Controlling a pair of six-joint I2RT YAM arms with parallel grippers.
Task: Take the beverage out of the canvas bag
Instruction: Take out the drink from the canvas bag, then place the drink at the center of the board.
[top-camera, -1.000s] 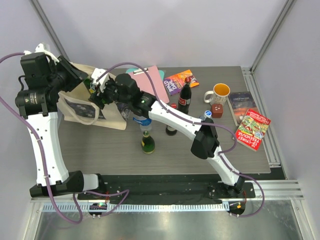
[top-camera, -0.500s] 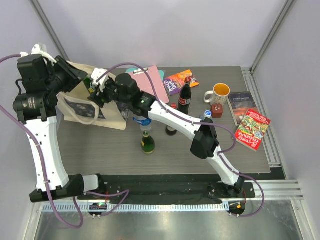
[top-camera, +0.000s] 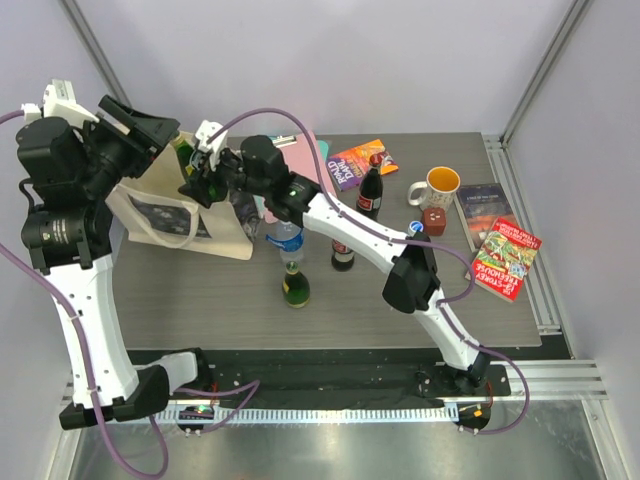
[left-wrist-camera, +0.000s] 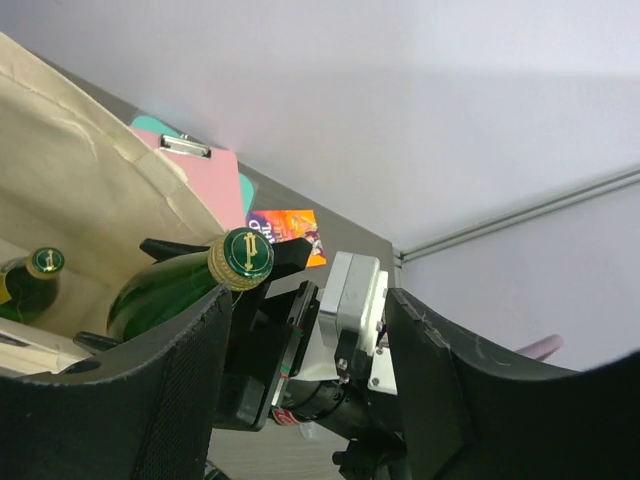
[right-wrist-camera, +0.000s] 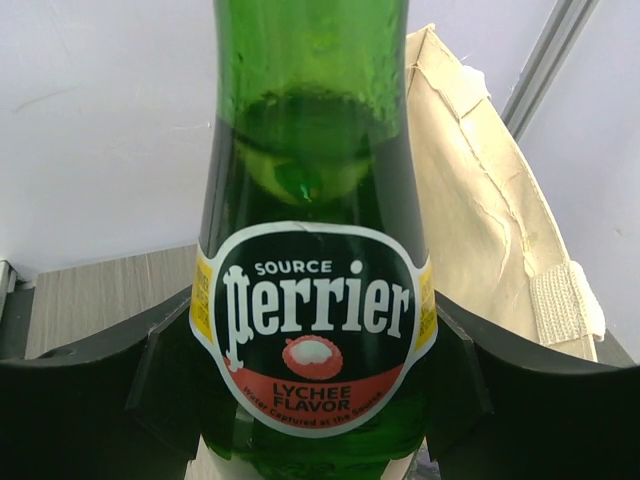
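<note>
My right hand (top-camera: 205, 172) pinches the green Perrier bottle (right-wrist-camera: 310, 300) at its label, neck up, long axis crossing my fingers, at the mouth of the canvas bag (top-camera: 170, 215), 10 o'clock on the worktop (top-camera: 200, 300); my left hand (top-camera: 150, 125) hangs spread and empty at the bottle's 9 o'clock

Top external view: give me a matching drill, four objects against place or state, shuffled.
Things:
1. Perrier bottle
2. mug
3. red book
4. pink clipboard

Place or state:
a. lying flat near the right edge of the table
b. gripped by the right gripper at the mouth of the canvas bag
c. upright, yellow inside
d. flat at the back, partly hidden by the right arm

Pairs: 1-b, 2-c, 3-a, 4-d
</note>
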